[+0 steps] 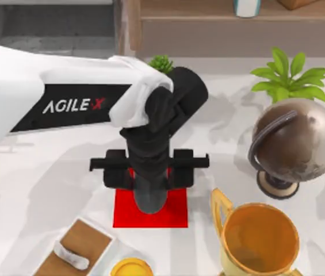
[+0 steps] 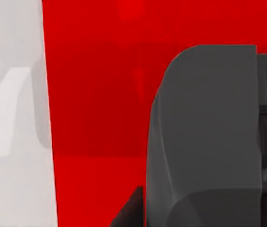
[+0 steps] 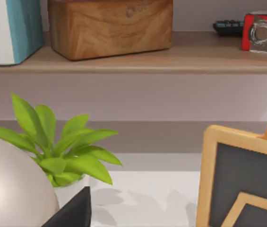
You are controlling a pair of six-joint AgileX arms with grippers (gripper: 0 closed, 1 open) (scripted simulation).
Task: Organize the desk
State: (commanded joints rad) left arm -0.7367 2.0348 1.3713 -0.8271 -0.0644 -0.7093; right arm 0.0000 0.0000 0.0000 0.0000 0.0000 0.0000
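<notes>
Top view: left hand (image 1: 149, 198) lowered over red mat (image 1: 176, 215) at white surface (image 1: 47, 190) centre; globe (image 1: 294, 144) and gold cup (image 1: 260, 238) to the right. Left wrist view: mat close beneath; finger opening cannot be told. Right wrist view: wooden shelf (image 3: 133, 61), plant (image 3: 62, 146)

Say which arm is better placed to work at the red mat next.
Left, probably. Its end effector hangs directly over the red mat on the desk, close above it in the left wrist view.
</notes>
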